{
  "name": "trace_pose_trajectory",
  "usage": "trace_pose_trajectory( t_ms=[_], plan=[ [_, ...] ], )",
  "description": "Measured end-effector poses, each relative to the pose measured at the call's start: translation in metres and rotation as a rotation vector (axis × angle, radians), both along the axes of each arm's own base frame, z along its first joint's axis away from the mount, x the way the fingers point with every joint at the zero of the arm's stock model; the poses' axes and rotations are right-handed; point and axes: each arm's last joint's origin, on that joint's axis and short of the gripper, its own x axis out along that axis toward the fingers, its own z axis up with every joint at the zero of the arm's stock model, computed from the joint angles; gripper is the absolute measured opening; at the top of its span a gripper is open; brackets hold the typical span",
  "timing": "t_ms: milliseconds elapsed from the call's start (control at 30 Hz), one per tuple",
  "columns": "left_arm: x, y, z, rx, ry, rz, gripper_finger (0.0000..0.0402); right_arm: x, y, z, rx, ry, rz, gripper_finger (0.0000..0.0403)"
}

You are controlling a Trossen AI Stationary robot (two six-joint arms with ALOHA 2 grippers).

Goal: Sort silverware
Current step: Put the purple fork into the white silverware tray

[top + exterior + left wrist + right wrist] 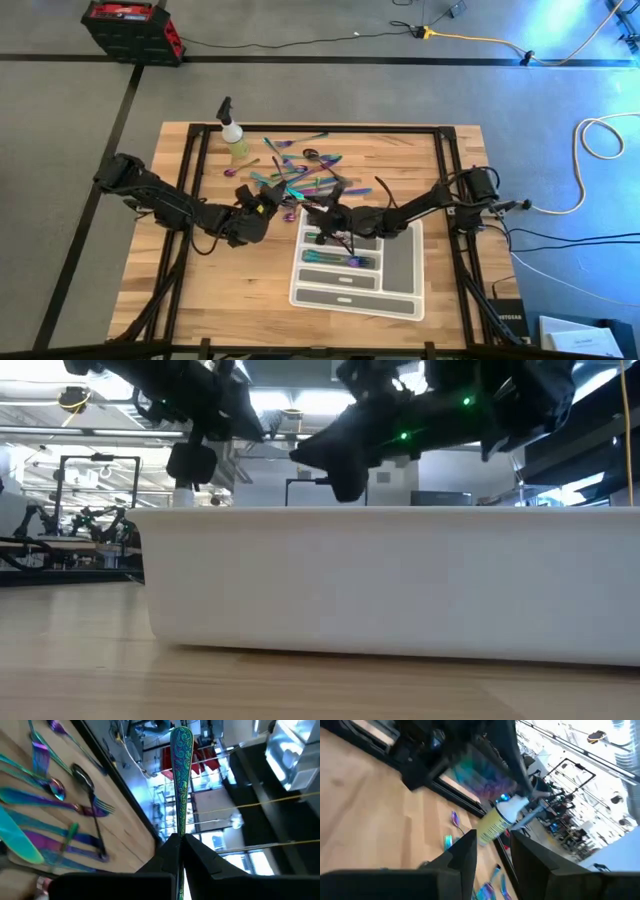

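Note:
The silverware (300,178) lies as a loose pile of iridescent forks, spoons and knives on the wood table, between the spray bottle and the tray; the left wrist view shows it too (50,820). A few pieces (340,261) lie in two compartments of the white tray (400,262). My left gripper (270,203) hovers at the pile's near-left side, shut on one iridescent piece (181,780). My right gripper (318,213) hangs just right of it, above the tray's far-left corner; its fingers (465,855) stand apart with nothing between them. My left gripper pinches the patterned handle (180,831) of one iridescent piece between its two fingertips. The fingers reach level from the table's left and lie along the piece. Its rounded handle end (181,742) sticks out ahead, lifted clear of the table. The fingers hide the rest.
A yellow-green spray bottle (235,138) stands at the far left of the table, also seen in the right wrist view (492,824). The tray's white wall (380,580) fills the low view. Bare wood lies near and left of the tray.

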Motion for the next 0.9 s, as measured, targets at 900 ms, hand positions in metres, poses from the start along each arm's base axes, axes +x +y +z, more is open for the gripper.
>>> trace_pose_trajectory(
  t_ms=[900],
  plan=[
    [0.011,0.006,0.016,0.017,-0.023,-0.170,0.0001,0.012,-0.008,0.020,-0.615,0.258,-0.140,0.0085]
  ],
)
